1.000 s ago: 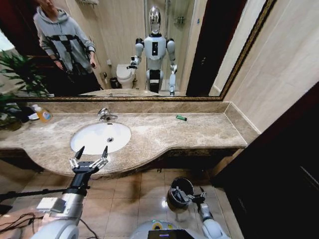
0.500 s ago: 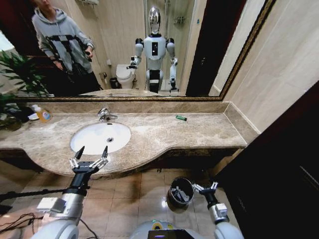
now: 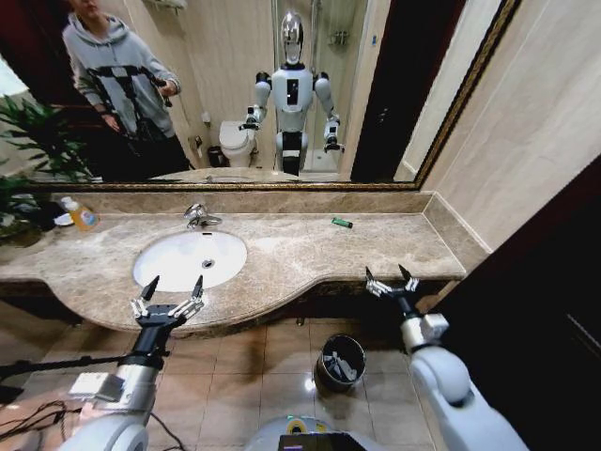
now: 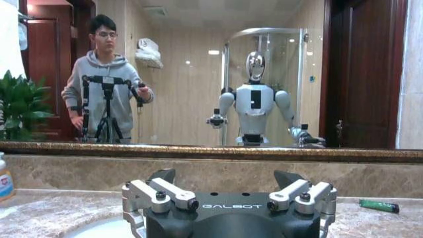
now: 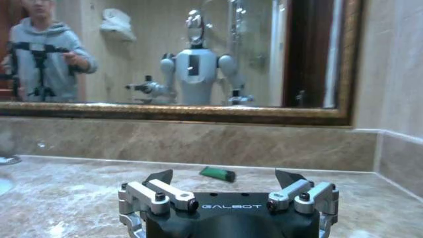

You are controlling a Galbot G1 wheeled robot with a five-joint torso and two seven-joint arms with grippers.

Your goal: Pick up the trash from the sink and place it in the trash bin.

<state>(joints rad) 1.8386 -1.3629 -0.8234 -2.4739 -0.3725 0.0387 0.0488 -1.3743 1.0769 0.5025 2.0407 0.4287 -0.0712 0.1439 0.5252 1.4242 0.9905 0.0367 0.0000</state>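
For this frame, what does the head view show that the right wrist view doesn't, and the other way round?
Head view alone: the trash bin on the floor with items inside, the left tool open at the counter's front edge by the sink, the tap and the orange bottle. Right wrist view alone: the right tool's body close up. Both: that tool, open and empty at the counter edge, the green stick on the marble, and the mirror.
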